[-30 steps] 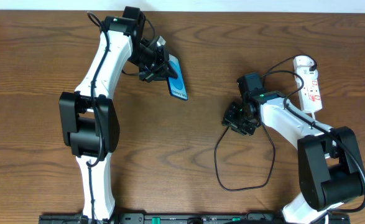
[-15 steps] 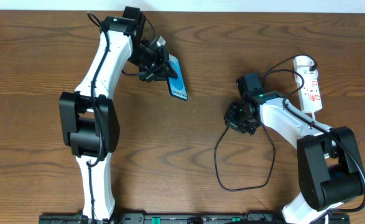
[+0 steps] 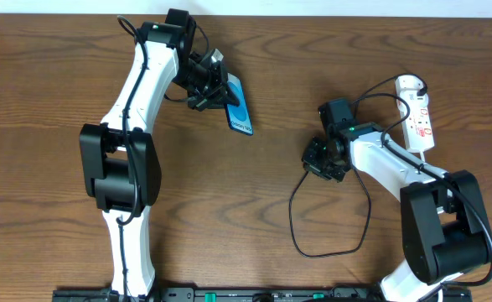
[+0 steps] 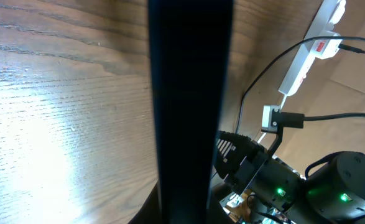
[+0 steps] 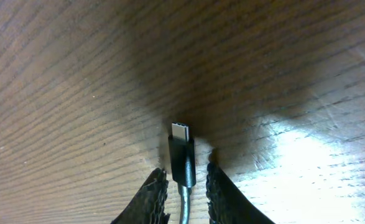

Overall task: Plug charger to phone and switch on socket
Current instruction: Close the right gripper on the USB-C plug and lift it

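My left gripper [image 3: 215, 89] is shut on the phone [image 3: 240, 115], holding it tilted above the table at the upper middle. In the left wrist view the phone [image 4: 188, 93] is a dark upright band filling the centre. The charger's black cable [image 3: 291, 220] loops across the table below my right gripper [image 3: 311, 164]. In the right wrist view the charger's plug tip [image 5: 183, 152] lies on the wood between my right gripper's [image 5: 185, 171] fingers [image 5: 154, 190], which are closed in on both its sides. The socket [image 3: 419, 117] lies at the far right.
A black lead runs from the socket's top end [image 3: 409, 84]. The socket [image 4: 306, 59] and my right arm [image 4: 281, 186] show beyond the phone in the left wrist view. Brown wooden table [image 3: 61, 84] all around.
My right gripper's fingers have closed in on the charger plug, and the gripper shifted slightly. The left arm and phone have not moved.
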### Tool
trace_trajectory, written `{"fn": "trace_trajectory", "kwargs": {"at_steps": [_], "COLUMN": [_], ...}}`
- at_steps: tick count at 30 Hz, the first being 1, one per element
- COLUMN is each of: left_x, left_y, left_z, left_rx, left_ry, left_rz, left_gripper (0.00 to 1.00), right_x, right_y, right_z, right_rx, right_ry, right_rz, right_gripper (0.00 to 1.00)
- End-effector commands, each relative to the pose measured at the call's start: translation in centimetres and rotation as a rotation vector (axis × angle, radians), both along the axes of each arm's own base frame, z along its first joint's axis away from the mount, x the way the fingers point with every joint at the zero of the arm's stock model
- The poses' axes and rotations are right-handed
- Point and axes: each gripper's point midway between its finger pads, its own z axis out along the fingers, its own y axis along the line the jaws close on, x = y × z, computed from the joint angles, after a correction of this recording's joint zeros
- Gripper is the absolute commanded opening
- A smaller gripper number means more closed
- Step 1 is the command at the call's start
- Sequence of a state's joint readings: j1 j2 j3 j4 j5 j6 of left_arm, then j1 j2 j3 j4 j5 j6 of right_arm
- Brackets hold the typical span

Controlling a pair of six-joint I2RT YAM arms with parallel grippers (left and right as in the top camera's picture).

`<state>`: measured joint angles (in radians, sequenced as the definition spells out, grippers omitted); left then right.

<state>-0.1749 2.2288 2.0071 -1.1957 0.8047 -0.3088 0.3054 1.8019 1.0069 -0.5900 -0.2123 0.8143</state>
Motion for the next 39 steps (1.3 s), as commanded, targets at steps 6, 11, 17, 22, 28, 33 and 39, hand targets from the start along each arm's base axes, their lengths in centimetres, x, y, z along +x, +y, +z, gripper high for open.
{"fn": "trace_trajectory", "kwargs": {"at_steps": [6, 11, 17, 22, 28, 33, 39], "left_x": [-0.1, -0.1, -0.1, -0.1, -0.1, -0.1, -0.6], "left_y": [-0.2, -0.2, -0.2, -0.2, -0.2, -0.2, -3.4], "left_z": [1.9, 1.9, 1.9, 1.9, 1.9, 1.9, 6.1], "left_rx": [-0.021, -0.021, -0.021, -0.021, -0.021, -0.024, -0.340], "left_ry": [-0.053, -0.053, -0.053, -0.053, -0.053, -0.049, -0.128], "left_rz": [-0.019, -0.019, -0.019, -0.019, -0.019, -0.016, -0.120], "left_gripper": [0.07, 0.07, 0.07, 0.07, 0.07, 0.07, 0.07], "right_x": [-1.3, -1.4, -1.3, -1.3, -1.2, -1.0, 0.5], "right_y": [-0.2, -0.2, -0.2, -0.1, 0.0, 0.5, 2.5], "right_z": [-1.4, -1.4, -1.4, -1.4, -1.4, -1.2, 1.0], "right_rx": [-0.038, -0.040, -0.039, -0.038, -0.036, -0.005, 0.177], "right_ry": [0.060, 0.064, 0.064, 0.061, 0.056, 0.048, -0.028], "right_rz": [-0.009, -0.014, -0.016, -0.012, -0.010, -0.008, 0.086], "right_gripper": [0.20, 0.20, 0.16, 0.13, 0.02, 0.01, 0.01]}}
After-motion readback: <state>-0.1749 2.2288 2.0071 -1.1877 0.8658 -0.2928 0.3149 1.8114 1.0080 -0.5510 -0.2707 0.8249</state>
